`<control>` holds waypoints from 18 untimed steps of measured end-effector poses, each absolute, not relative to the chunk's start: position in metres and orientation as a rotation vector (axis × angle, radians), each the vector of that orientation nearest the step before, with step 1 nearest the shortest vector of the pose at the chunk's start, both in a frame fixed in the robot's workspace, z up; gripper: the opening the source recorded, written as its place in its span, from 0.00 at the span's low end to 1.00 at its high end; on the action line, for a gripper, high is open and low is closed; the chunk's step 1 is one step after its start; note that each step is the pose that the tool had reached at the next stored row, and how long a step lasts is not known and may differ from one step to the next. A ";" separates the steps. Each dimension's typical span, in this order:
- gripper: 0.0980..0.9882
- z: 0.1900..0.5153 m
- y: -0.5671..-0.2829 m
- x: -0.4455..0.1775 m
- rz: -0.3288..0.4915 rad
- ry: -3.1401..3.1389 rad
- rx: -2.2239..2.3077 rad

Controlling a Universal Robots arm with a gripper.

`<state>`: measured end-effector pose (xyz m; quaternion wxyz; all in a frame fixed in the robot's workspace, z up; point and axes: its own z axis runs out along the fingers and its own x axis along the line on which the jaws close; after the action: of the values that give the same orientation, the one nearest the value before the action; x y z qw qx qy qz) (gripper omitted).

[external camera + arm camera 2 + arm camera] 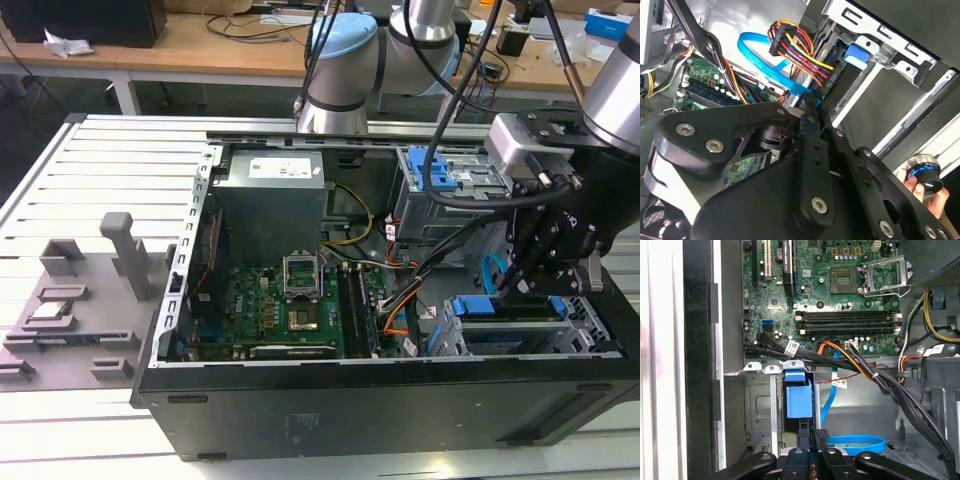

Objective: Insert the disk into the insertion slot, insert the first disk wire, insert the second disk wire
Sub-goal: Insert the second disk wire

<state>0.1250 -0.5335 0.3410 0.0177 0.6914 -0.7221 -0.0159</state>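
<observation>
Hovering gripper (pixel 520 285) above insertion slot (pixel 520 335)

A robotics lab or electronics workshop: an opened PC case (pixel 380 400) lies on a slotted aluminium table (pixel 120 170), its motherboard (pixel 285 305) exposed, with a robot arm (pixel 345 60) mounted at the table's far edge. Behind stand wooden benches (pixel 200 50) (strewn with cables). Grey fixtures (pixel 80 300) sit beside the case.

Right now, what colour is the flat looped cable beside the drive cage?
Bright blue: the flat looped cable shows best in the second wrist view.
</observation>
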 end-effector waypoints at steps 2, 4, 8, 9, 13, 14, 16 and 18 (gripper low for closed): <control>0.07 0.339 -0.534 0.125 -0.049 -2.243 2.148; 0.07 0.339 -0.533 0.125 -0.050 -2.244 2.148; 0.15 0.344 -0.533 0.125 -0.050 -2.243 2.148; 0.15 0.347 -0.533 0.125 -0.050 -2.243 2.148; 0.15 0.356 -0.530 0.125 -0.050 -2.243 2.148; 0.15 0.357 -0.529 0.125 -0.050 -2.243 2.148; 0.01 0.369 -0.525 0.125 -0.050 -2.243 2.148; 0.01 0.373 -0.525 0.125 -0.050 -2.243 2.148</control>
<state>0.1250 -0.5251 0.3729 0.0177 0.6914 -0.7221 -0.0159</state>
